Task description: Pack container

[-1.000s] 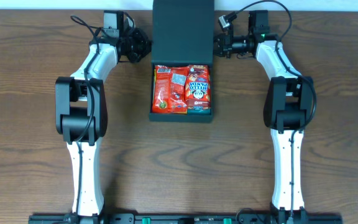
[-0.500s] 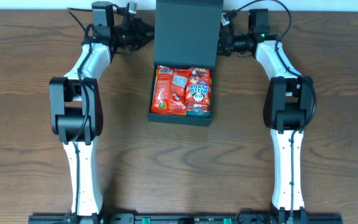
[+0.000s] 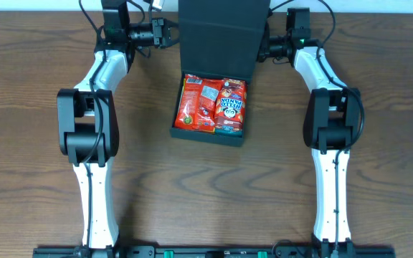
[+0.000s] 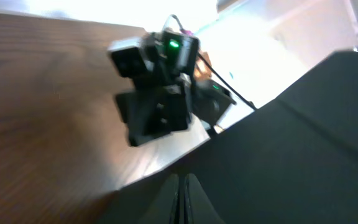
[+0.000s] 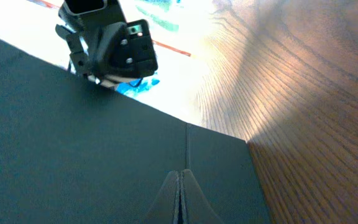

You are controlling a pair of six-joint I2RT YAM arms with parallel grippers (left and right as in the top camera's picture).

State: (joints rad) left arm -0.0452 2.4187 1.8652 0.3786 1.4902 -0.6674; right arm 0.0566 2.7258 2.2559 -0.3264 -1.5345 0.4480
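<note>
Matte black cardboard at the middle of the tabletop [image 3: 41,179]: a square, shallow box [image 3: 206,136], seen from overhead with its hinged lid [image 3: 223,39] raised at the far side. Inside, side by side and filling the tray: a red snack packet [image 3: 198,104] on the left, a red-and-teal biscuit packet [image 3: 229,107] on the right. Left end effector [image 3: 171,32] at the lid's left edge, right end effector [image 3: 265,50] at its right edge, both touching the cardboard.

From the left wrist: fingers [image 4: 171,202] drawn to a thin seam, empty, pushing against the back of the dark lid as far as can be judged. Beyond the panel, the right end effector's body, blurred, against bright glare.

From the right wrist: much the same, mirrored. Fingers [image 5: 168,202] pressed together against the lid's back, flat black panel spreading left, wood grain to the right, the left end effector's body at the far edge.

On handling, a judgement only: light, thin board, stiff enough across the flat but likely to crease at the hinge and to bow under a one-sided pull. Matte, so hardly slippery. Best pushed just there, at the two side edges, and swung over evenly. Apparently packed and ready for closing. Worth watching for the tray sliding on the wood, being so light.
</note>
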